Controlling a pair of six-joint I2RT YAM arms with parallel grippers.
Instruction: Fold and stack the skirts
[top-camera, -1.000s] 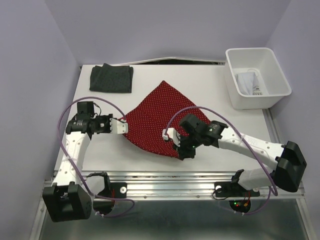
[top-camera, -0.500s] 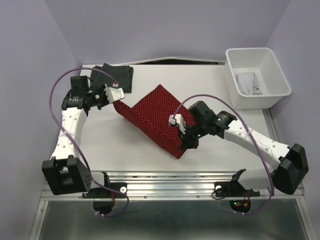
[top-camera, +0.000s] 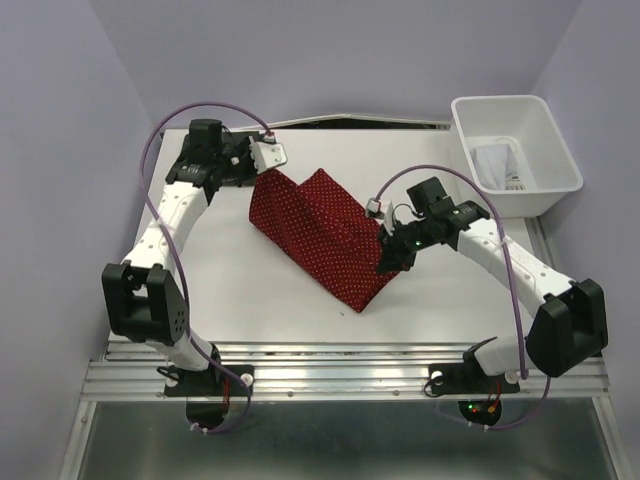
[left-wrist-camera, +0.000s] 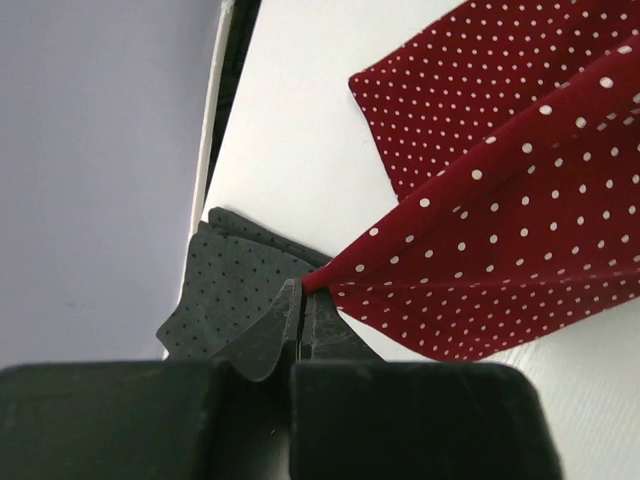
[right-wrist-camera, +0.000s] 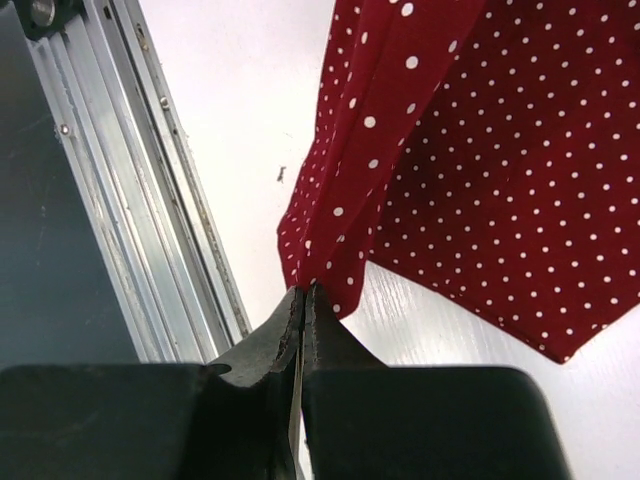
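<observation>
On the left side of the bench (top-camera: 225, 285), your left end effector (top-camera: 266, 168) is pressed together. It is pinching one corner of the red skirt with tiny white dots (top-camera: 320, 232) and holding that corner up off the bench. In the left wrist view, the dark skirt (left-wrist-camera: 222, 298) lies flat on the bench right under that end effector, close to the far left edge.

The red skirt is in the middle of the bench. It hangs between your two arms, and its lower part rests on the bench, with one pointed tip toward the near edge.

To the right, your right end effector (top-camera: 388, 262) is pressed together too, pinching another corner of the red skirt.

At the far right corner sits the white bin (top-camera: 470, 185). The white skirt (top-camera: 493, 163) lies inside it.
</observation>
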